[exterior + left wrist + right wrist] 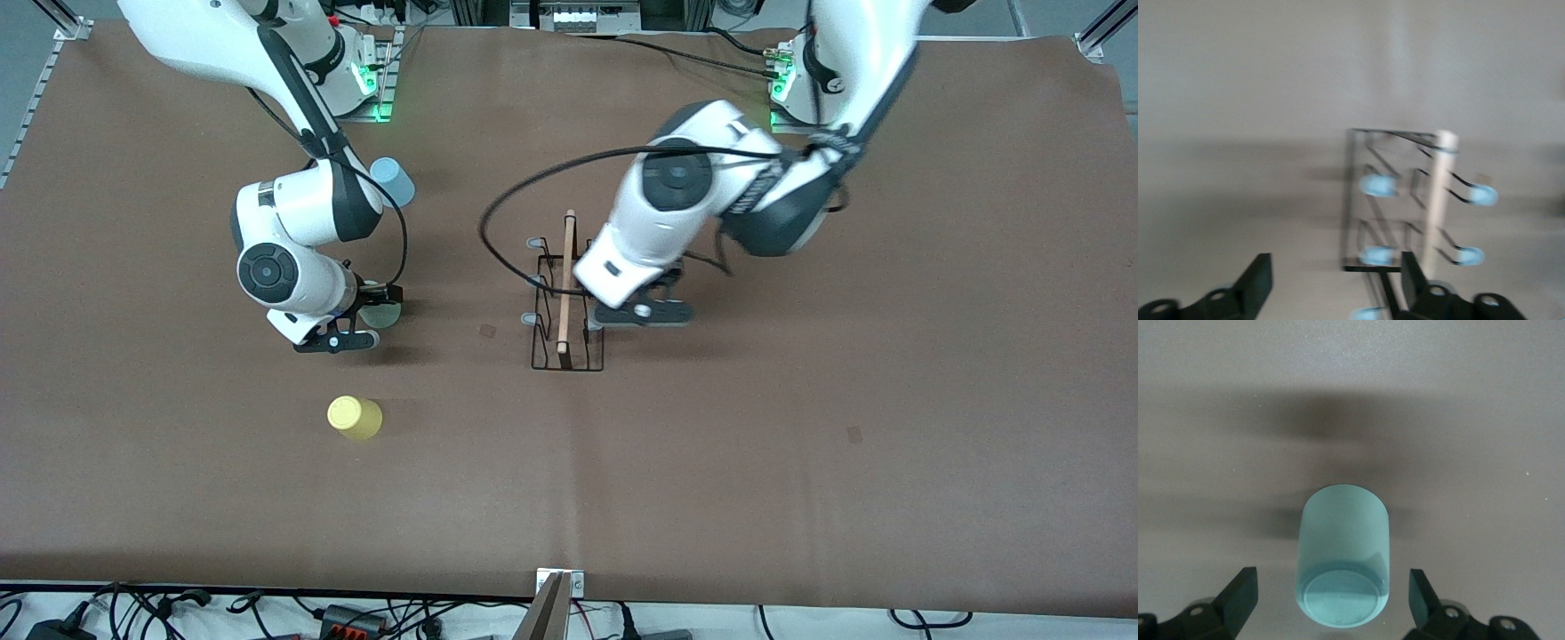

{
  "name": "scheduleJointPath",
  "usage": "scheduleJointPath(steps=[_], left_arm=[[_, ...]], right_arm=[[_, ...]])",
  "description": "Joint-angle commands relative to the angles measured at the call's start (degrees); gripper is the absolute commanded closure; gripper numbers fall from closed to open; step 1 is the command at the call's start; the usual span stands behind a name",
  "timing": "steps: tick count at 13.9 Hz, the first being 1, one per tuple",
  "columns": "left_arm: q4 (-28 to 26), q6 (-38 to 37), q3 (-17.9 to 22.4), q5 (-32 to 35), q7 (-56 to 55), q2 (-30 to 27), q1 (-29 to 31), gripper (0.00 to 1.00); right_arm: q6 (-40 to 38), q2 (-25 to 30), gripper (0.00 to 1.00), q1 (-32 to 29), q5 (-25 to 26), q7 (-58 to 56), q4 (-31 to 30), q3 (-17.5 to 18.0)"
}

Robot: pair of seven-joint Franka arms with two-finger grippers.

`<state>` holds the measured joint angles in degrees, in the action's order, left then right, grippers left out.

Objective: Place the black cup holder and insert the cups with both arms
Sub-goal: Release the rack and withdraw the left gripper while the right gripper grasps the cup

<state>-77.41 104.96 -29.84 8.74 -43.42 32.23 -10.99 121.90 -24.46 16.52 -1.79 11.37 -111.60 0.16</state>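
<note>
Left arm raised, right arm low; left hand [1331, 283] and right hand [1331, 600] open.

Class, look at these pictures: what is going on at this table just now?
The black cup holder stands mid-table. The left gripper is open beside it, gripping nothing. The right gripper is open around the pale green cup, not yet closed on it. The yellow cup and the light blue cup wait on the table.

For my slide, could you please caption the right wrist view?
Open right gripper straddling an upside-down pale green plastic cup on the brown table.
</note>
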Motion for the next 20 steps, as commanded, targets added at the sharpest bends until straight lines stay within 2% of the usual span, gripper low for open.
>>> scheduleJointPath(steps=[1, 4, 6, 7, 9, 11, 12, 14, 15, 17, 19, 20], left_arm=[[-1.52, -5.44, -1.45, 0.31, 7.09, -3.22, 6.05, 0.0], [-1.61, -9.49, -1.54, 0.22, 16.06, -5.5, 11.86, 0.0], [-1.61, -11.96, -1.53, 0.22, 18.18, -6.56, 15.02, 0.0], [-1.61, -12.84, -1.54, 0.22, 20.2, -6.91, 17.3, 0.0], [-2.13, -13.38, 0.38, -0.21, 30.61, -9.09, 20.31, 0.0], [-4.49, -13.2, 10.02, -3.97, 36.72, -12.87, 17.78, 0.0], [-4.94, -13.29, 15.63, -7.74, 38.04, -13.67, 16.54, 0.0], [-5.04, -13.72, 24.09, -9.88, 43.3, -15.69, 13.56, 0.0], [-5.04, -13.9, 25.69, -9.88, 45.59, -17.18, 13.19, 0.0], [-6.95, -15.14, 27.81, -9.88, 45.62, -21.04, 13.19, 0.0], [-7.84, -15.22, 30.01, -9.8, 45.18, -22.64, 11.88, 0.0], [-10.37, -14.79, 30.63, -9.97, 43.87, -24.21, 11.44, 0.0]], right_arm=[[1.41, 0.99, 0.0, -0.26, -0.76, 0.5, -2.13, 0.19], [1.23, 0.82, 0.0, -0.18, -0.76, 0.5, -2.65, 0.19], [1.15, -0.06, 0.0, -0.09, -0.76, 0.41, -3.01, 0.19], [1.15, -0.41, 0.06, -0.17, -0.76, 0.41, -2.92, 0.19], [0.71, -0.68, 0.42, -0.17, -0.76, 0.41, -2.66, 0.19], [-0.78, -0.15, 0.75, -0.35, -0.76, 0.67, -1.26, 0.19], [-3.14, 0.55, 0.83, -0.26, -0.76, 0.41, 0.84, 0.19], [-12.51, 0.64, 0.87, 0.09, -0.76, 0.32, 9.33, 0.28], [-17.09, 0.47, 0.88, 0.35, -0.94, 0.41, 13.99, 0.54], [-20.55, 0.46, 0.88, 1.49, -3.91, 0.76, 19.2, 2.29], [-20.74, 0.46, 0.88, 4.11, -6.73, 1.64, 20.11, 2.92], [-20.74, 0.46, 0.88, 6.92, -7.17, 2.95, 20.19, 2.92]])
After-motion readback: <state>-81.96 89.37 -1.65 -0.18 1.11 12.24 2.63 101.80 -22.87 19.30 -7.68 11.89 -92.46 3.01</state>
